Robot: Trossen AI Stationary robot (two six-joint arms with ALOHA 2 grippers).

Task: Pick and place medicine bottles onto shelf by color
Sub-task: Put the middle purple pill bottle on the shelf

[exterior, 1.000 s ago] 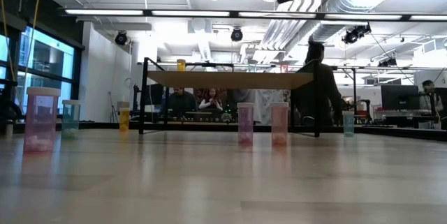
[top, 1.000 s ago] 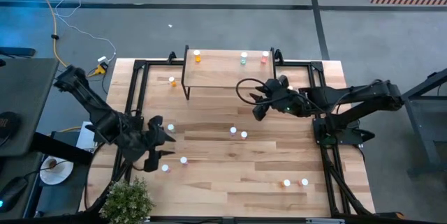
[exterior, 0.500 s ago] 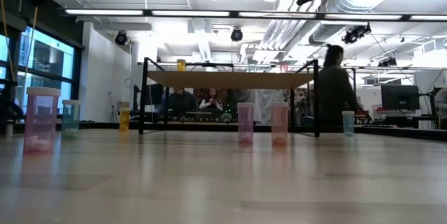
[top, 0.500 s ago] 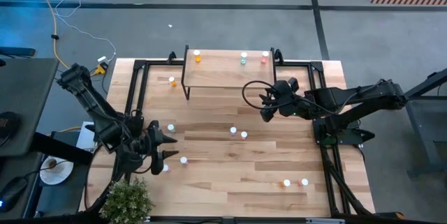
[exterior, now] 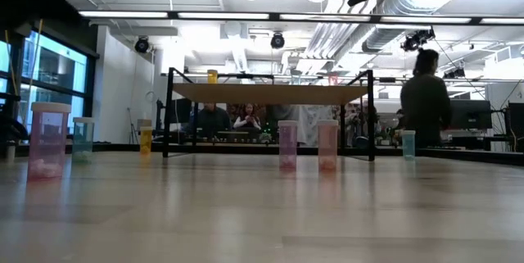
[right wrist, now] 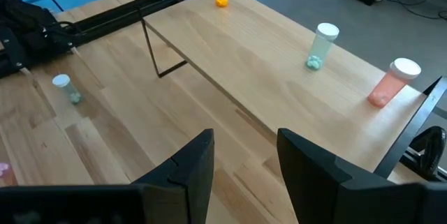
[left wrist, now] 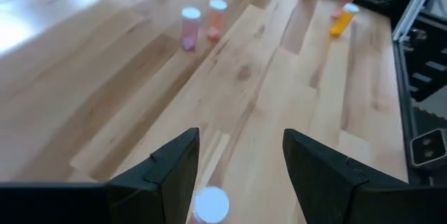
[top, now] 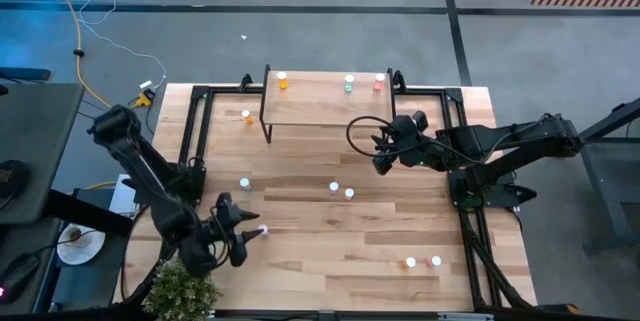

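The shelf (top: pixel 325 101) stands at the table's far side, with an orange bottle (top: pixel 283 82), a teal bottle (top: pixel 349 84) and a pink bottle (top: pixel 379 82) upright on top. My left gripper (top: pixel 250 236) is open near the table's near left. Its fingers are still above and short of a white-capped bottle (left wrist: pixel 209 204), which also shows in the high view (top: pixel 263 229), upright on the table. My right gripper (top: pixel 380 157) is open and empty, above the table just in front of the shelf's right end; its wrist view shows the shelf top (right wrist: pixel 279 77) beyond its gripper.
More bottles stand on the table: an orange one (top: pixel 247 116) left of the shelf, a teal one (top: pixel 245 183), two pink ones (top: pixel 341 191) at mid-table, and two (top: pixel 423 261) near the near right edge. A potted plant (top: pixel 182 289) sits at the near left corner.
My left gripper has gone toward the table's near edge and a little right, down toward the white-capped bottle, staying open. My right gripper has shifted slightly toward the table's right edge, then kept still. In the room behind, a person has walked to the right.
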